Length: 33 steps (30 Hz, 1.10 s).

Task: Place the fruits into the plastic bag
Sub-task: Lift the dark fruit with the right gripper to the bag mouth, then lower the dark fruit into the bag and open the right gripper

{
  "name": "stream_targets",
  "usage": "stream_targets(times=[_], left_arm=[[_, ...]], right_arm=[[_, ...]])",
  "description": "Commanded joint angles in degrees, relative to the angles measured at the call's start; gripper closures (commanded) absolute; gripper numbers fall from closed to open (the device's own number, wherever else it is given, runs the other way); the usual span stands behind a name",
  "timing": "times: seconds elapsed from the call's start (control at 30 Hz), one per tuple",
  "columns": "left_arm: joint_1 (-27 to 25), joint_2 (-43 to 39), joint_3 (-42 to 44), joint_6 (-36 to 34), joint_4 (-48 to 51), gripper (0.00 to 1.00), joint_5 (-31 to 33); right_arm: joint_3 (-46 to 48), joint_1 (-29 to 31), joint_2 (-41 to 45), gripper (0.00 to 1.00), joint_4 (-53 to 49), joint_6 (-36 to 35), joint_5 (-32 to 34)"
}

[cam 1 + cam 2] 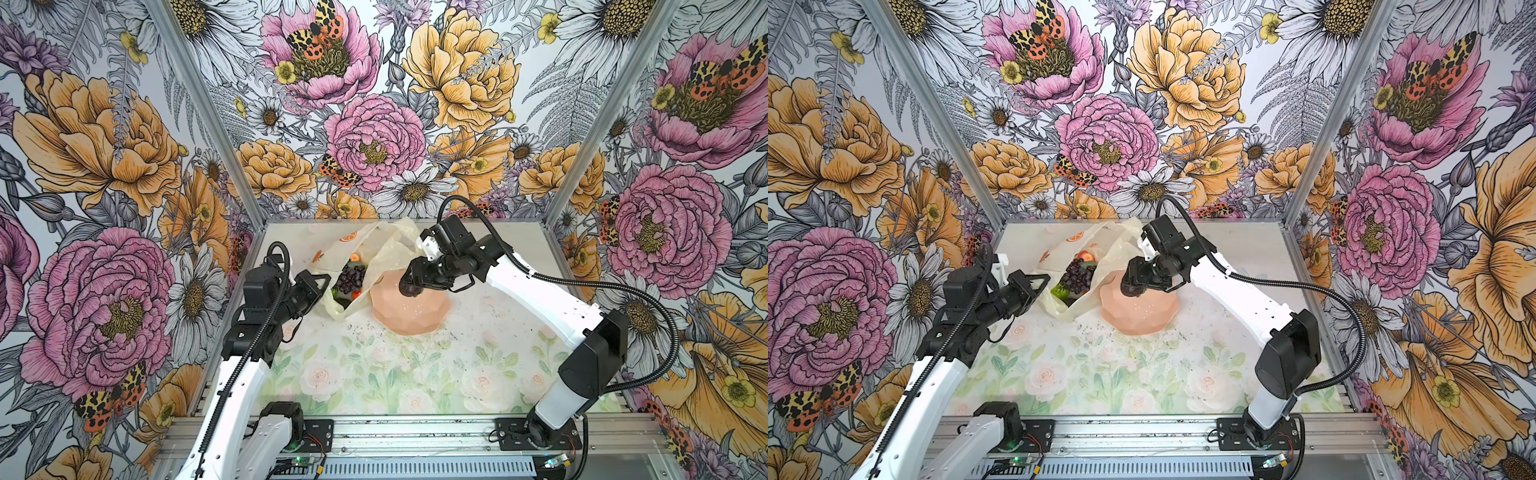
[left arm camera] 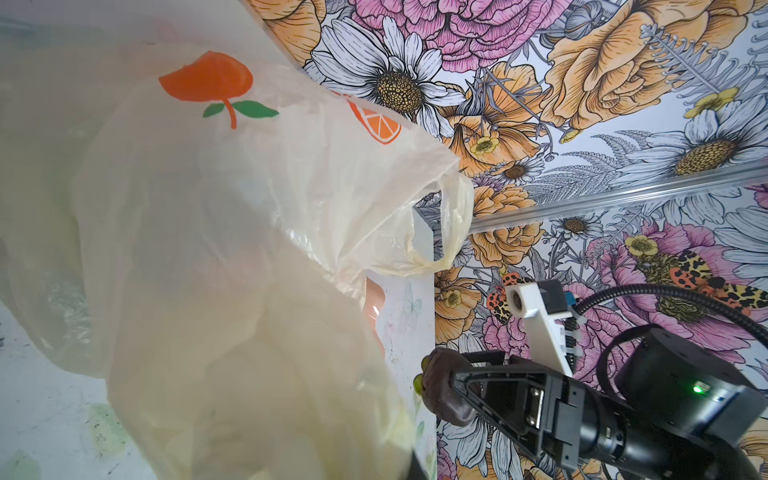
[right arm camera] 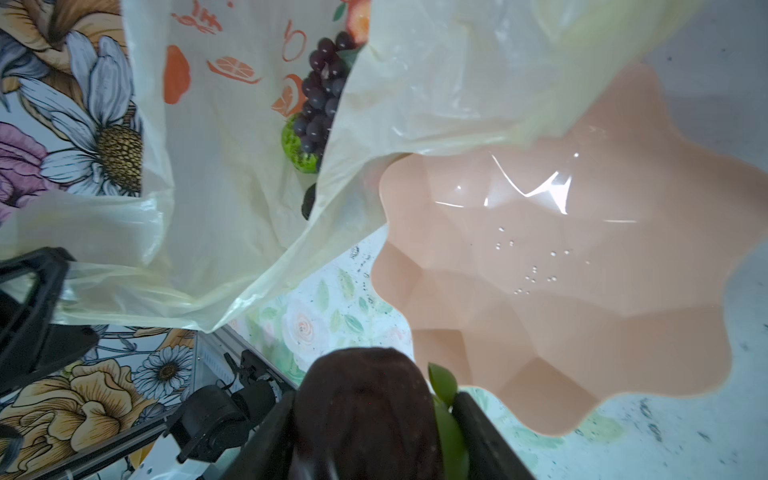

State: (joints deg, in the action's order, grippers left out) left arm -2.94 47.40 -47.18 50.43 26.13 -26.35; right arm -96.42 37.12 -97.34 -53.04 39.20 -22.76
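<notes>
My right gripper [image 1: 409, 286] pinches the dark mangosteen [image 2: 441, 388] above the far-left rim of the pink bowl [image 1: 415, 320], just right of the plastic bag [image 1: 386, 249]. The left gripper [image 1: 321, 286] is clamped on the bag's left lip, keeping its mouth open. I should carry the mangosteen left past that lip, over the grapes [image 1: 351, 277], and release it low.

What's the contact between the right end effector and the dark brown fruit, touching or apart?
Touching. The right wrist view shows the dark brown fruit clamped between both fingers of the right end effector, each pressed against one side.
</notes>
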Motion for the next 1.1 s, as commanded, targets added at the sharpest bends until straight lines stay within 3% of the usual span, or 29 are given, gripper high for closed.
stream_targets(times=[0.0, 0.3, 0.57, 0.93, 1.07], left_arm=[[-0.5, -0.1, 0.1, -0.8, -1.8, 1.00, 0.8], [-0.6, -1.2, -0.1, 0.1, -1.8, 1.00, 0.9], [-0.7, -1.3, -0.3, 0.5, -1.7, 1.00, 1.2], [0.0, -0.5, -0.3, -0.2, -1.8, 1.00, 0.7], [0.1, -0.2, -0.5, -0.2, -1.8, 1.00, 0.8]], right_arm=[[-6.6, 0.7, -4.7, 0.50, 4.8, 3.2, -3.6], [-27.8, 1.4, -23.4, 0.50, 4.7, 2.8, -6.7], [-37.6, 1.6, -34.5, 0.44, 4.7, 3.8, -7.6], [-40.5, 1.6, -35.7, 0.19, 4.6, 3.9, -7.6], [-41.1, 1.5, -33.7, 0.17, 4.6, 3.8, -8.1]])
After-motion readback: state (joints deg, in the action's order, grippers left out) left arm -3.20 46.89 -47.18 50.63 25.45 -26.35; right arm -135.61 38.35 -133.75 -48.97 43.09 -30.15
